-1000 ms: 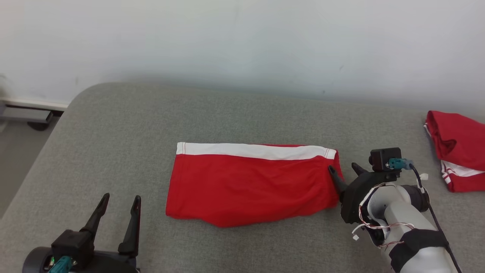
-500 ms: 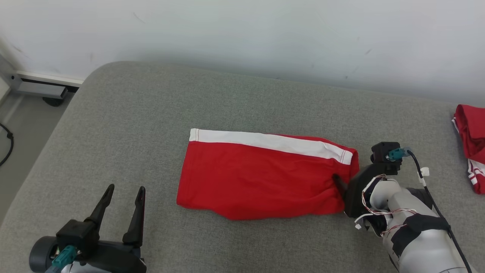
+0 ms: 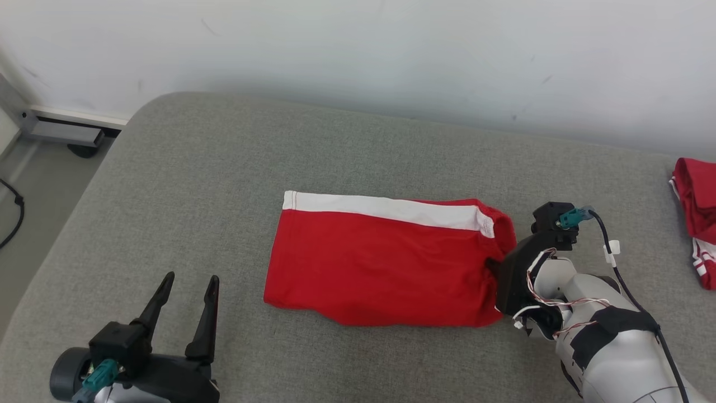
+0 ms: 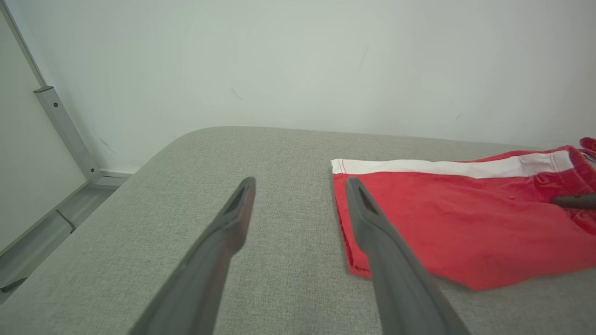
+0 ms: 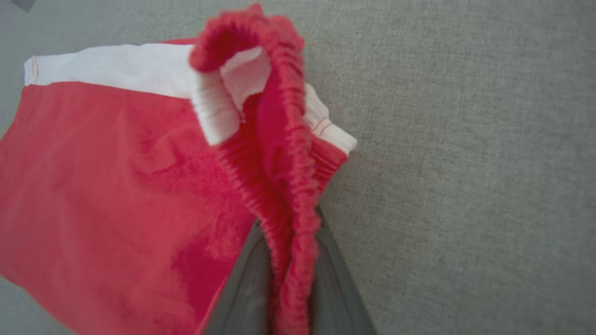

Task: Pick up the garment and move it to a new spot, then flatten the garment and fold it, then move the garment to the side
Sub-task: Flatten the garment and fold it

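Note:
The garment (image 3: 380, 268), red shorts with a white side stripe, lies folded flat on the grey padded surface (image 3: 224, 179). My right gripper (image 3: 492, 267) is at its right end, shut on the red elastic waistband. In the right wrist view the waistband (image 5: 291, 153) stands bunched and raised between my two fingers, with my right gripper (image 5: 288, 230) pinching it. My left gripper (image 3: 190, 280) stands open at the lower left, off the cloth. In the left wrist view my left gripper (image 4: 300, 184) is open just left of the garment (image 4: 456, 223), nothing between its fingers.
Another red and white garment (image 3: 696, 218) lies at the far right edge of the surface. A white wall runs along the back. The surface's rounded left edge drops to the floor, where a metal rail (image 3: 61, 131) and a cable (image 3: 14, 215) sit.
My right gripper has shut on the garment's right end, and the waistband there now stands bunched and lifted. The head camera shifted. My left gripper stays open.

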